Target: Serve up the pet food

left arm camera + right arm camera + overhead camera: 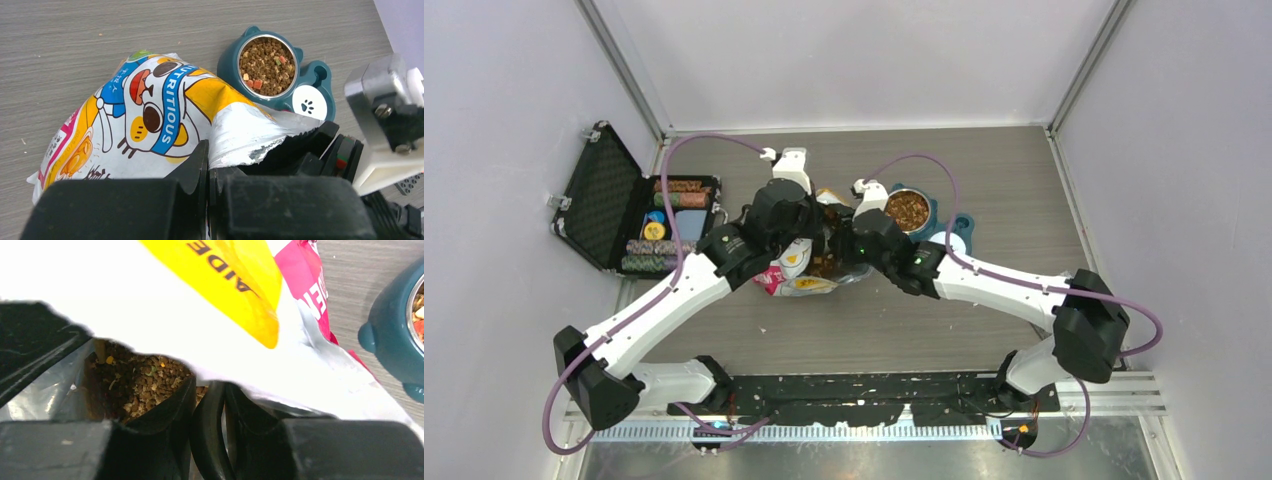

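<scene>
Left fingers pinching the edge of the bag [150,105], right fingers [176,407] closed on the black scoop handle in it; pet food [145,382] lies between them, bowl [227,62] nearer the right fingers.

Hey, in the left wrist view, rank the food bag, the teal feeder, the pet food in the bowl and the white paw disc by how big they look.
1. food bag, though it sits nearest the camera
2. teal feeder
3. pet food
4. white paw disc, somewhat smaller than the food patch
</scene>
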`<control>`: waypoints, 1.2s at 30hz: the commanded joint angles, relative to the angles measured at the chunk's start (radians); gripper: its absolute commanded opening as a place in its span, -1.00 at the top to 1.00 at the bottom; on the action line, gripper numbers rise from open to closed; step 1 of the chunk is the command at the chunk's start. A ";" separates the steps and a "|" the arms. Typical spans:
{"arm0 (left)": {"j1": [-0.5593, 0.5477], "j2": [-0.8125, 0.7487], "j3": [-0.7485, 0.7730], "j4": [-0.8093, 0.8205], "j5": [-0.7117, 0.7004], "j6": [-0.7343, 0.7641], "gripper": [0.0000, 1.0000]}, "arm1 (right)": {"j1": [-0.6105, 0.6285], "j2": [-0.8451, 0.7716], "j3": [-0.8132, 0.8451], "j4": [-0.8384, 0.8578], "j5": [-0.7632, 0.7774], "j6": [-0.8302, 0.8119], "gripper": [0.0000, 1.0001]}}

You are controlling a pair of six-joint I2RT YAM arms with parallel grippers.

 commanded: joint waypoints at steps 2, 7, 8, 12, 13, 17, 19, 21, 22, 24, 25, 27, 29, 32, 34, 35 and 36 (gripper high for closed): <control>-0.012 -0.039 -0.008 0.079 0.001 -0.011 1.00 | -0.020 -0.107 -0.094 0.147 -0.185 0.147 0.90; -0.012 -0.042 -0.013 0.072 -0.019 -0.006 1.00 | -0.033 -0.230 -0.208 0.254 -0.118 0.217 0.90; -0.012 -0.042 -0.014 0.073 -0.021 -0.006 1.00 | -0.039 -0.265 -0.226 0.265 -0.105 0.226 0.90; -0.013 -0.043 -0.016 0.078 -0.029 -0.004 1.00 | -0.054 -0.362 -0.319 0.330 -0.066 0.298 0.90; -0.012 -0.043 -0.016 0.079 -0.033 -0.004 1.00 | -0.055 -0.377 -0.340 0.341 -0.052 0.310 0.90; -0.012 -0.045 -0.022 0.086 -0.036 -0.006 1.00 | -0.054 -0.452 -0.370 0.333 -0.008 0.310 0.90; -0.012 -0.050 -0.028 0.094 -0.030 -0.006 1.00 | -0.054 -0.481 -0.383 0.325 0.013 0.305 0.90; -0.012 -0.054 -0.034 0.101 -0.029 -0.006 1.00 | -0.054 -0.509 -0.399 0.329 0.031 0.298 0.90; -0.012 -0.054 -0.035 0.103 -0.029 -0.006 1.00 | -0.054 -0.531 -0.405 0.332 0.043 0.297 0.90; -0.012 -0.053 -0.037 0.109 -0.029 -0.004 1.00 | -0.054 -0.558 -0.420 0.337 0.064 0.286 0.90; -0.012 -0.052 -0.036 0.109 -0.029 -0.004 1.00 | -0.054 -0.571 -0.422 0.333 0.069 0.284 0.90; -0.012 -0.049 -0.033 0.109 -0.029 -0.006 1.00 | -0.054 -0.586 -0.422 0.321 0.081 0.269 0.90; -0.012 -0.048 -0.032 0.111 -0.028 -0.007 1.00 | -0.054 -0.601 -0.427 0.318 0.084 0.266 0.91; -0.012 -0.053 -0.034 0.114 -0.029 -0.007 1.00 | -0.054 -0.624 -0.441 0.320 0.088 0.269 0.90; -0.012 -0.054 -0.036 0.116 -0.027 -0.007 1.00 | -0.054 -0.636 -0.442 0.313 0.092 0.262 0.90; -0.012 -0.054 -0.034 0.117 -0.027 -0.008 1.00 | -0.054 -0.636 -0.438 0.306 0.090 0.248 0.90; -0.012 -0.054 -0.034 0.117 -0.026 -0.008 1.00 | -0.054 -0.633 -0.422 0.281 0.089 0.240 0.90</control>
